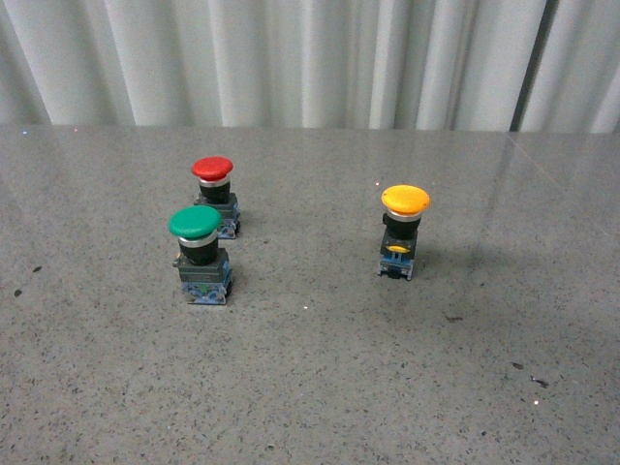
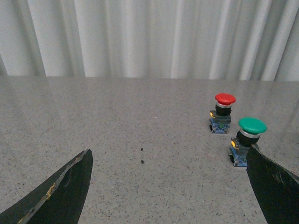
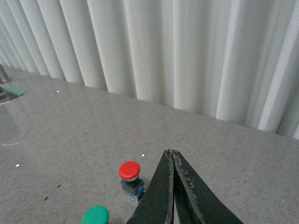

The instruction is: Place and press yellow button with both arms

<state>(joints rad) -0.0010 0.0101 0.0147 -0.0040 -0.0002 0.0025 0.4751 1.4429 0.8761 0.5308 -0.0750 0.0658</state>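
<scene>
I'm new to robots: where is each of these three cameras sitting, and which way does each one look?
Front view: on the robot's body between its arms, facing the table; shows the yellow button, green button and red button; no arm shows.
Left wrist view: on the left arm, looking past the open left gripper at the red and green buttons.
Right wrist view: on the right arm, looking past the shut right gripper towards the curtain.
All three views share the red and green buttons.

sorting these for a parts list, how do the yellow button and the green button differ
The yellow button has a yellow cap; the green button has a green one. The yellow stands alone on the right of the table; the green stands on the left, just in front of the red button. Both stand upright, with mushroom caps, black necks and bluish bases.
</scene>
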